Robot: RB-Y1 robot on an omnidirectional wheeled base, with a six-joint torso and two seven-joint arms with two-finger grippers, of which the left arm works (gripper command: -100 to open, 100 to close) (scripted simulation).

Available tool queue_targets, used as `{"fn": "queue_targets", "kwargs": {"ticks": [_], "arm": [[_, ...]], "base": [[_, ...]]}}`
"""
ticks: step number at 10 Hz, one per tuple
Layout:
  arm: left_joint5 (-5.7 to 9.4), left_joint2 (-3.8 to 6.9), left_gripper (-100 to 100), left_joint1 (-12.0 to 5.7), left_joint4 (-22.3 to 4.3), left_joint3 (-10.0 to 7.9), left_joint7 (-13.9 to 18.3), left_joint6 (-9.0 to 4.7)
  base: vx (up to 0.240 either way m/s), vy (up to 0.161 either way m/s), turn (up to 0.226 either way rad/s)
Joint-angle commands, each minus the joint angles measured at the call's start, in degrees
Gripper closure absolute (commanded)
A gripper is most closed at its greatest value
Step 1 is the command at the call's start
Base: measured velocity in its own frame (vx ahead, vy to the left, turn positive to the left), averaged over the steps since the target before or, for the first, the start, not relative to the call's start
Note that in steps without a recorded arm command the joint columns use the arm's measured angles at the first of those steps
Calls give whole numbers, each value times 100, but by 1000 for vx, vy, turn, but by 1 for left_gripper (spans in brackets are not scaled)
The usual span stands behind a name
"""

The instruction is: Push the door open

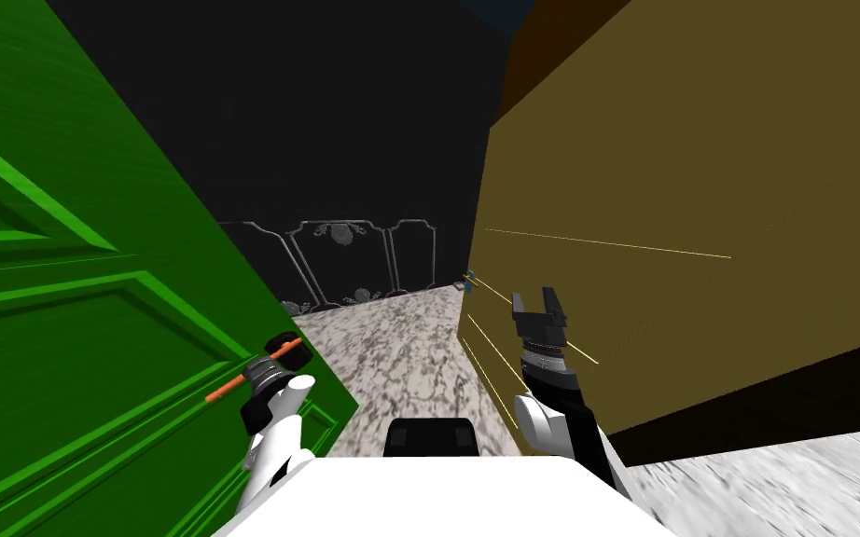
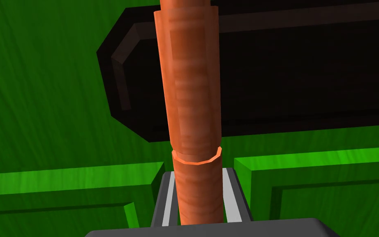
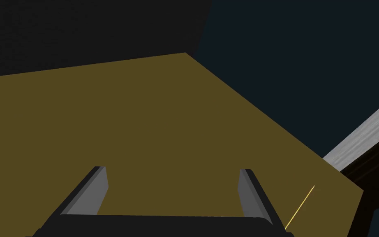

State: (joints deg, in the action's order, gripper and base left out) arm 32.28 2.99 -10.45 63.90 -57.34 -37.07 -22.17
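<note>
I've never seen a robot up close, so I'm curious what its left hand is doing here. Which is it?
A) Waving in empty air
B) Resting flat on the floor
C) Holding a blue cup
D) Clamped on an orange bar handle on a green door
D: in the left wrist view the left gripper has its fingers pressed against both sides of the orange handle, which stands in front of the green door.

Right of the green door (image 1: 64,354) a strip of marbled floor (image 1: 391,345) lies free, closed further right by the olive wall (image 1: 699,186).
</note>
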Motion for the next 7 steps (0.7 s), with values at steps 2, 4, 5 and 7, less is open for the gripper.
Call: {"fn": "queue_targets", "kwargs": {"ticks": [2, 4, 5, 7], "arm": [[114, 59, 100, -44, 69, -269, -172, -56], [201, 17, 100, -44, 126, -470, -292, -78], [238, -8, 100, -44, 150, -556, -343, -87], [257, -31, 100, -26, 143, -607, -355, -101]], "base": [[179, 103, 18], [197, 146, 24], [184, 124, 24], [132, 79, 32]]}}
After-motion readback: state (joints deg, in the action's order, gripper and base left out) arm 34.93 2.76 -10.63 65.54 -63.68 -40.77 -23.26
